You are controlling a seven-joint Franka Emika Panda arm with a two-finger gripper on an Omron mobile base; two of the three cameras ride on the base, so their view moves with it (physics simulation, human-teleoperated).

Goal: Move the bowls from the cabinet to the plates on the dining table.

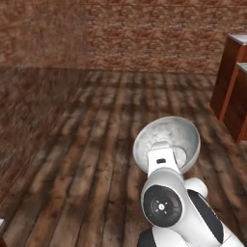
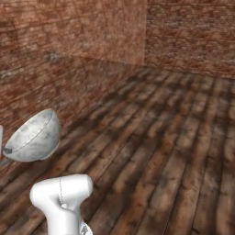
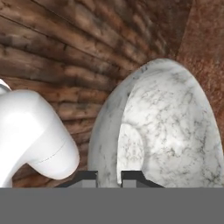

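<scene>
Dark plank floor (image 1: 72, 159) and brick walls (image 2: 69, 41) all round. Gripper (image 3: 109, 177) clenched on rim of pale grey-white speckled bowl (image 1: 169, 140), one finger (image 3: 133, 177) inside, other outside; carried tilted, well above the planks.

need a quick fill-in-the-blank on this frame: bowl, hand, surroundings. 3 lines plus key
1. The hand is shut on the ____ of the grey-white speckled bowl, one fingertip inside and one outside.
2. In the base views the bowl is carried in the air above a floor made of dark ____ planks.
3. The walls behind the floor are made of red-brown ____.

Missing words: rim; wooden; brick
</scene>
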